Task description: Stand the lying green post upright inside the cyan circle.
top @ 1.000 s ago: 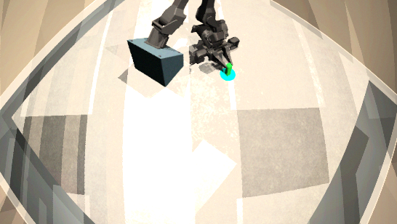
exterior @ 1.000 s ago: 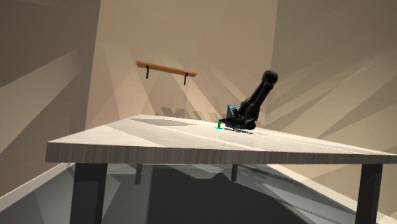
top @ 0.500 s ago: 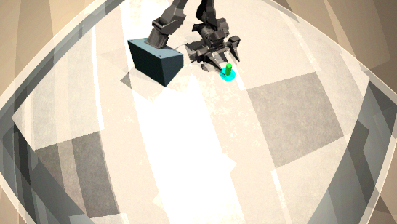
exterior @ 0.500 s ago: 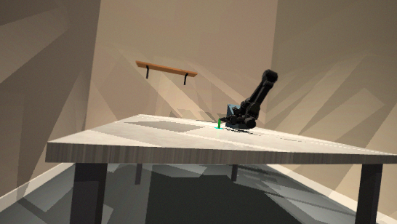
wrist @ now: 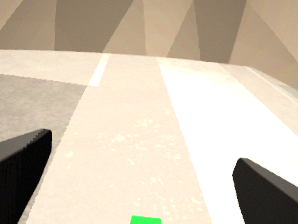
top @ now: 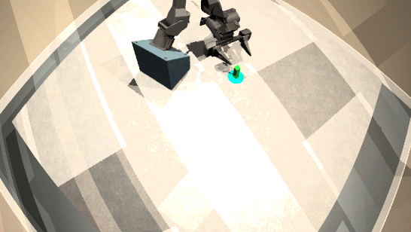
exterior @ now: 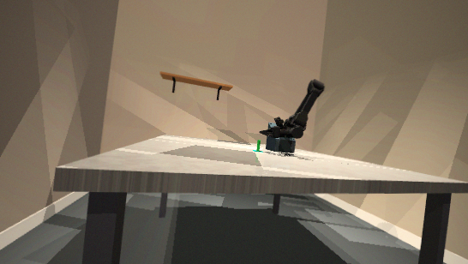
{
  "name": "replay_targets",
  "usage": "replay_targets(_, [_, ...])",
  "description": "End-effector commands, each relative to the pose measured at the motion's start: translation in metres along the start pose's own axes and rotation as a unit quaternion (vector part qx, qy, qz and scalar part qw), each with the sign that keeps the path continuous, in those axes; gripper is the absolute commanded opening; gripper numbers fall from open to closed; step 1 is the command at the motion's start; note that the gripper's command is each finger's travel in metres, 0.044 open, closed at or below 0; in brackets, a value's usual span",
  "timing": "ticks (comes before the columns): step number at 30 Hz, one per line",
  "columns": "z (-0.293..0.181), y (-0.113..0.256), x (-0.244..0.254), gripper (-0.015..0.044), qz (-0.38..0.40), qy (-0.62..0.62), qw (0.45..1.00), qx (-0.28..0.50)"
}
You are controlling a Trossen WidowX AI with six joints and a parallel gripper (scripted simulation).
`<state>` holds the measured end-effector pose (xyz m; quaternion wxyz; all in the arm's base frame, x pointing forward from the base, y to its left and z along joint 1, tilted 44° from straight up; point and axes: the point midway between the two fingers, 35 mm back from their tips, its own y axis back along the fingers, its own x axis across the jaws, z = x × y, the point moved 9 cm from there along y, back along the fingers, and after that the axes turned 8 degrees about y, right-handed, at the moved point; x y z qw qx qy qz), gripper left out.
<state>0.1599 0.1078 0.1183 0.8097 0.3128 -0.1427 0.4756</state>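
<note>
The green post stands upright on the cyan circle, with its foot inside the circle. Only the post's top end shows at the bottom edge of the wrist view; the circle is out of that view. My gripper is wide open and empty. In the top view its fingertips are apart from the post, on the arm's side of it. In the exterior view the gripper is small and dark, a little above and to the right of the post.
The arm's blue-grey base block stands on the table, left of the circle in the top view. A wooden shelf hangs on the wall behind, well above the table.
</note>
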Motion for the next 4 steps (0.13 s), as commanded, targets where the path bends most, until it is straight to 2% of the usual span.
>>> replay_targets(1, [0.0118,0.0017,-0.0053,0.0400,0.000,0.004,1.000,0.000])
replay_targets(4, [0.0208,0.0034,-0.0083,0.0400,0.002,0.002,1.000,-0.002])
